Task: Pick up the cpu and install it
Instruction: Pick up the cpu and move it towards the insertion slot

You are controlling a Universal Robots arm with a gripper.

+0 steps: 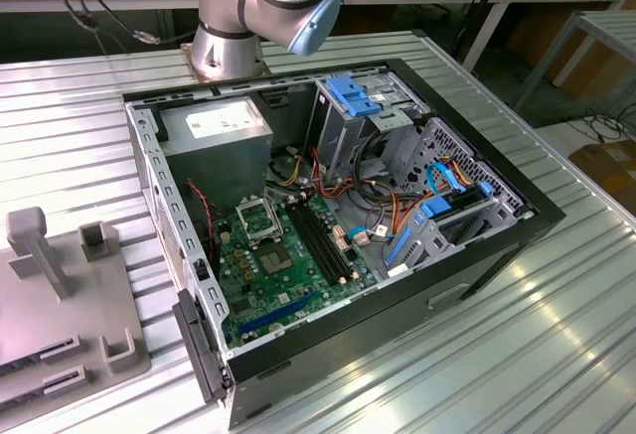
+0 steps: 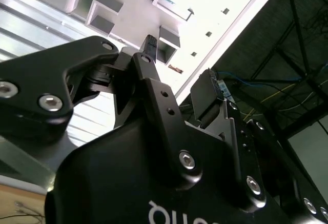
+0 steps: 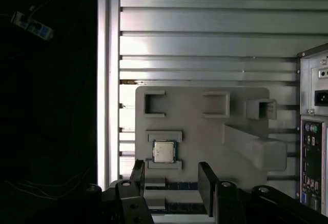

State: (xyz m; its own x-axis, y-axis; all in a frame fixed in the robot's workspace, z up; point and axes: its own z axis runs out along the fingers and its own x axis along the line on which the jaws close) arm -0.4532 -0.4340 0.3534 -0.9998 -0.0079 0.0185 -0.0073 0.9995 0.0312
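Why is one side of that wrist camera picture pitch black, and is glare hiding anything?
First wrist view: the black part lies beyond the ribbed table, unlit; a bright band glares on its ribs, but the cpu is plain to see. Second wrist view: one patch burns out white. Exterior view: evenly lit.

Exterior view angles down on computer case (image 1: 383, 350); both wrist views face the grey tray (image 3: 205, 137) at the exterior view's left.
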